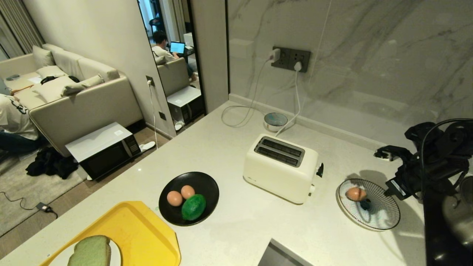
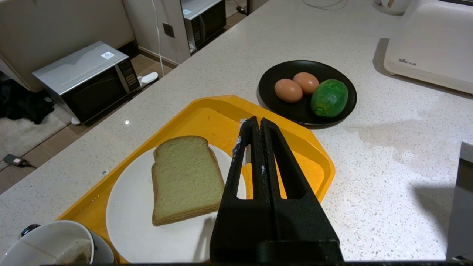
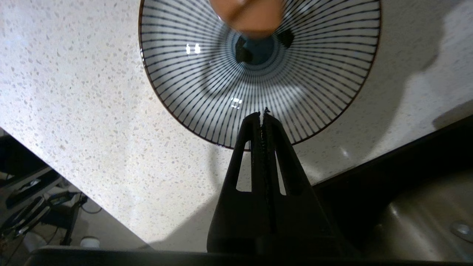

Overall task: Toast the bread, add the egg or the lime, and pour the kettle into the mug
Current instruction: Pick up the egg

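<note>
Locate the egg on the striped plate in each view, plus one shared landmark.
Head view: the egg lies on the far left part of the striped plate, right of the toaster.
Left wrist view: not in it; only the two eggs on the black plate show.
Right wrist view: the egg sits at the top edge, beyond the shut right gripper.
Shared landmark: the striped plate, in head and right wrist views.

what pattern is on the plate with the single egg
Thin dark lines radiating from a blue centre on the white striped plate; right wrist view shows it best.
</note>
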{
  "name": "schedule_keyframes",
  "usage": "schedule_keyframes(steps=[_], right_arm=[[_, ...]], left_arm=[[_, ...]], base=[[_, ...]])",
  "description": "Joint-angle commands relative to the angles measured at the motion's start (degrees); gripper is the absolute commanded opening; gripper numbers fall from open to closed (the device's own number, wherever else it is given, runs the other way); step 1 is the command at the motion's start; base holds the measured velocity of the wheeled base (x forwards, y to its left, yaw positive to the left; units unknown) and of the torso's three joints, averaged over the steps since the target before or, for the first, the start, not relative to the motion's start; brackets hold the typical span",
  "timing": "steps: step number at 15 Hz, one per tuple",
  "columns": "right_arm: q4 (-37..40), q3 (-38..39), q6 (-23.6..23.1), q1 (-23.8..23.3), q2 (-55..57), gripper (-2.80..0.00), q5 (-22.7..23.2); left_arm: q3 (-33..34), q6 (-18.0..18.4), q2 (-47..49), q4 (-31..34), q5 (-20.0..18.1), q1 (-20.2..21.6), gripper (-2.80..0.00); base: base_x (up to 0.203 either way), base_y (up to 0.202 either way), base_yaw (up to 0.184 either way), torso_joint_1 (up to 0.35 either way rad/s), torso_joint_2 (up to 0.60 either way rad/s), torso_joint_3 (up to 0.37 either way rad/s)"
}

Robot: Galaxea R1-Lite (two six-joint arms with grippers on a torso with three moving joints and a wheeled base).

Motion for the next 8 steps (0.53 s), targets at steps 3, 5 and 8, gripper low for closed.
schedule_keyframes(steps=[3,5,8], right_arm=[[0.3,0.4,-0.2,0.3,0.9,-2.80,0.0],[0.4,0.7,-0.6,1.2,1.1,-2.80,0.2],[0.4,0.5,-0.8,1.3,1.3,-2.80,0.4]], left_arm=[[0.0,0.0,0.0,0.0,0.0,0.0,-2.80],[0.0,-0.1,0.0,0.0,0.0,0.0,-2.80],[0.0,0.0,0.0,0.0,0.0,0.0,-2.80]], base=[[0.000,0.000,0.000,0.000,0.00,0.000],[0.000,0.000,0.000,0.000,0.00,0.000],[0.000,0.000,0.000,0.000,0.00,0.000]])
